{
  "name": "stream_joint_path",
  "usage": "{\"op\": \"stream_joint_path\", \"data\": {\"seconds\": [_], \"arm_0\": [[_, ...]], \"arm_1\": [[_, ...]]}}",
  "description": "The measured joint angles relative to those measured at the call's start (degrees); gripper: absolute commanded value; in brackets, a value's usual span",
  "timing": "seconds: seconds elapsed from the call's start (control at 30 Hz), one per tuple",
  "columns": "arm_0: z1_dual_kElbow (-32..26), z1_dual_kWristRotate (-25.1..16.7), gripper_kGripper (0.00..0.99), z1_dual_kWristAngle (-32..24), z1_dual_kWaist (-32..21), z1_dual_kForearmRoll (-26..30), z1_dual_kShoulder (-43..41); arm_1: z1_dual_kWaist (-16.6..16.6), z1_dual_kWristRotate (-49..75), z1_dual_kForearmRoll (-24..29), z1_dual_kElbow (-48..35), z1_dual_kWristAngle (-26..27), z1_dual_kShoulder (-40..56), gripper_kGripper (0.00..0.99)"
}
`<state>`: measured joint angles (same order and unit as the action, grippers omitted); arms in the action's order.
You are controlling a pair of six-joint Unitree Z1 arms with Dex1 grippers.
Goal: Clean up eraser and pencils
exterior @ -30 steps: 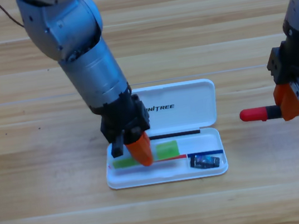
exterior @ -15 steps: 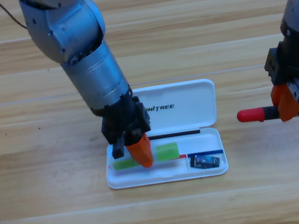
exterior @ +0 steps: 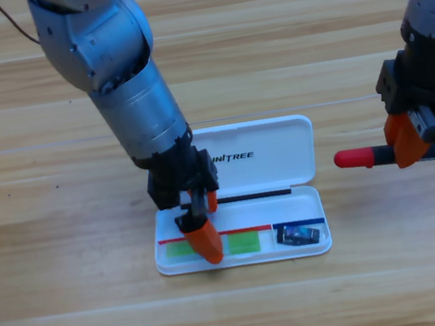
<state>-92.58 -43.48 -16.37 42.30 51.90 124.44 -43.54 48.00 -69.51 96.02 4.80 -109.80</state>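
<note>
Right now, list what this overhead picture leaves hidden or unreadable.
- Middle of the light-green stubby stick in the white rectangular plastic case: covered by the left gripper.
- First letter of the case lid's lettering: behind the left gripper.
- Black barrel of the red-capped marker: partly behind the right gripper.
- Print on the small dark blue-black eraser: too small.

Two arms over the table (exterior: 40, 239) — two grippers. One white case (exterior: 282, 157), open. Inside it — one green stick (exterior: 244, 242), one eraser (exterior: 298, 235). One red marker (exterior: 364, 157) outside.
</note>
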Motion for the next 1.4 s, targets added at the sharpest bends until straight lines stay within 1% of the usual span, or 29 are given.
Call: {"op": "stream_joint_path", "data": {"seconds": [0.2,0.3,0.43,0.57,0.7,0.77,0.83,0.93,1.07,1.2,1.37,1.4], "arm_0": [[0.3,0.5,0.99,0.5,0.0,0.0,-0.5],[1.2,0.9,0.99,0.5,0.0,1.5,-3.0],[0.3,1.2,0.99,0.5,0.1,7.8,-11.9],[-4.4,1.2,0.99,0.4,-1.3,13.7,-23.9],[-5.2,1.2,0.99,0.4,-6.5,14.1,-35.8],[-5.0,0.8,0.99,0.0,-10.5,14.1,-40.0],[-4.3,-0.2,0.99,-1.5,-14.5,14.1,-42.4],[-1.9,-2.1,0.99,-5.3,-20.5,13.4,-43.5],[2.3,-3.9,0.99,-9.0,-25.9,11.8,-43.4],[4.4,-4.9,0.99,-11.1,-29.2,10.6,-43.4],[5.9,-5.4,0.99,-11.7,-30.1,10.3,-43.4],[6.3,-5.5,0.99,-12.0,-30.2,10.2,-43.4]], "arm_1": [[-2.1,-2.1,0.0,3.5,0.0,-2.3,0.0],[-3.3,-2.7,0.0,5.7,0.0,-4.9,0.0],[-4.9,-3.7,0.0,9.4,0.0,-8.8,0.0],[-6.8,-4.1,0.0,14.0,-0.1,-13.0,0.0],[-8.2,-4.1,-0.5,19.6,-1.6,-17.4,0.0],[-8.5,-4.2,-1.2,22.7,-2.1,-19.8,0.0],[-8.6,-4.5,-1.8,25.1,-2.1,-21.9,0.0],[-8.8,-4.6,-2.5,27.1,-2.1,-24.3,0.0],[-9.2,-4.9,-3.4,30.0,-2.1,-26.6,0.0],[-9.4,-4.9,-3.9,31.0,-2.1,-27.5,0.0],[-9.5,-5.2,-4.0,31.8,-2.1,-28.2,0.0],[-9.5,-5.3,-4.0,31.9,-2.1,-28.5,0.13]]}}
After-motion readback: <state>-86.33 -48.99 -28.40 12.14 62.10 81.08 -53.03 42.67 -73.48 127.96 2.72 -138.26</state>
